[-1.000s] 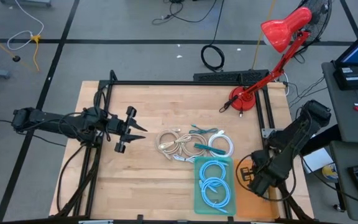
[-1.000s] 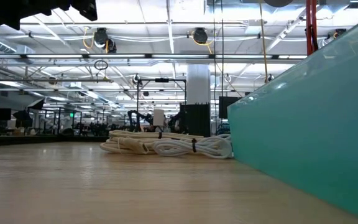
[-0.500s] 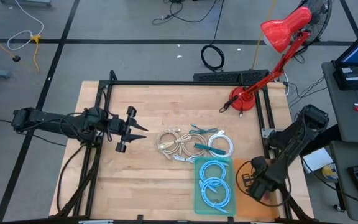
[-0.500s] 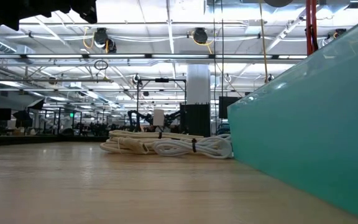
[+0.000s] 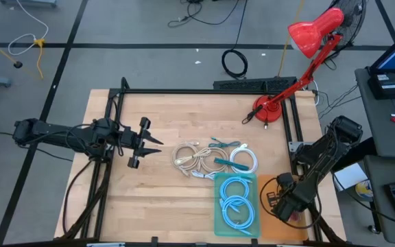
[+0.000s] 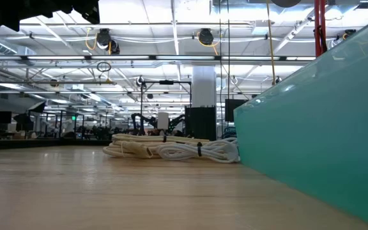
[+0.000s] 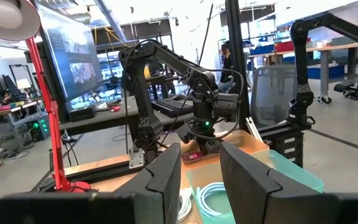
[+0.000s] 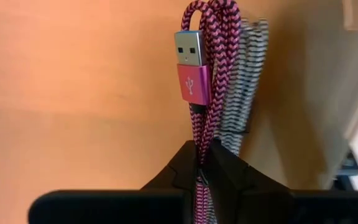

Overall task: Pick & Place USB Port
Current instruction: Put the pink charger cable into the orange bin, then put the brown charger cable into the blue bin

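My right gripper point(image 5: 284, 206) is shut on a pink braided USB cable point(image 8: 205, 74) over the orange tray point(image 5: 271, 221) at the table's near right corner. The cable's silver USB plug point(image 8: 189, 48) sticks out past the fingertips. A black-and-white braided cable point(image 8: 241, 93) runs beside the pink one. My left gripper point(image 5: 142, 142) is open and empty above the table's left half, pointing toward the right. A pile of white and cream coiled cables point(image 5: 208, 159) lies on the middle of the table, and also shows in the low view point(image 6: 171, 149). Blue coiled cables point(image 5: 236, 204) lie in the teal tray point(image 5: 219, 223). My right gripper pinches the pink cable's looped strands point(image 8: 202, 140) between its two fingers, several strands together. The strands and the plug reach out beyond the fingertips, over the orange tray point(image 8: 73, 93). Whether the cable touches the tray, I cannot tell.
A red desk lamp point(image 5: 300, 48) stands at the table's far right corner. The teal tray's wall point(image 6: 318, 128) fills the right of the low view. A black frame point(image 5: 184, 91) runs along the table's far and side edges. Bare wood point(image 5: 156, 199) lies near and left of the cable pile.
My right gripper has gone toward the table's near edge over the orange tray, staying shut. My left arm has kept still.
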`<state>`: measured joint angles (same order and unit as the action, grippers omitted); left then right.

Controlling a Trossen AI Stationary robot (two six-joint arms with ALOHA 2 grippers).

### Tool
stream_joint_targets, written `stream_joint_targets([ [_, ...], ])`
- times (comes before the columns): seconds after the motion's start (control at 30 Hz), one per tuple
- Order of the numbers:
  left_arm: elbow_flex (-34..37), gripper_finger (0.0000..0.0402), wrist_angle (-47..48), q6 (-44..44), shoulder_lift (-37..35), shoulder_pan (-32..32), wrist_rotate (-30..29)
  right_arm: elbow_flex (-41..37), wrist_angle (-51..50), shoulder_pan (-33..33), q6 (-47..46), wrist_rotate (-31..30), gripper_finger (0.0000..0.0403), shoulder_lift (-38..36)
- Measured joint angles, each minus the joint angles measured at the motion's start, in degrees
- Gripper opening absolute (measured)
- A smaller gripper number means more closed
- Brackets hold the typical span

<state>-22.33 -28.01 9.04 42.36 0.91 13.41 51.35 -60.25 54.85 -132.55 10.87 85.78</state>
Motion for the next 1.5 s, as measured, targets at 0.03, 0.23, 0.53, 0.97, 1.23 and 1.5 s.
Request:
stream_joint_targets([
  [0.03,0.0,0.0118,0.0,-0.01,-0.01,0.0,0.02,0.02,0.4,0.0,0.15,-0.29,0.0023,0.0],
  [0.23,0.0,0.0118,0.0,-0.11,0.0,0.0,0.0,0.02,0.42,0.0,0.2,-0.14,0.0071,0.0],
  [0.53,0.0,0.0118,0.0,-0.1,0.0,0.0,0.0,0.02,-0.59,0.0,0.48,-0.16,0.0119,-0.1],
  [0.97,0.0,0.0118,0.0,-0.09,-0.01,-0.01,0.0,6.7,-0.83,-1.65,6.82,-15.71,0.0086,-7.72],
  [1.23,0.0,0.0118,0.01,-0.36,-0.01,0.0,0.02,11.28,4.09,-2.31,22.36,-46.43,0.0066,-13.85],
  [1.5,0.02,0.0118,-0.33,-0.57,0.0,-0.01,0.04,11.28,25.95,-9.78,66.52,-66.35,0.0057,-15.78],
])
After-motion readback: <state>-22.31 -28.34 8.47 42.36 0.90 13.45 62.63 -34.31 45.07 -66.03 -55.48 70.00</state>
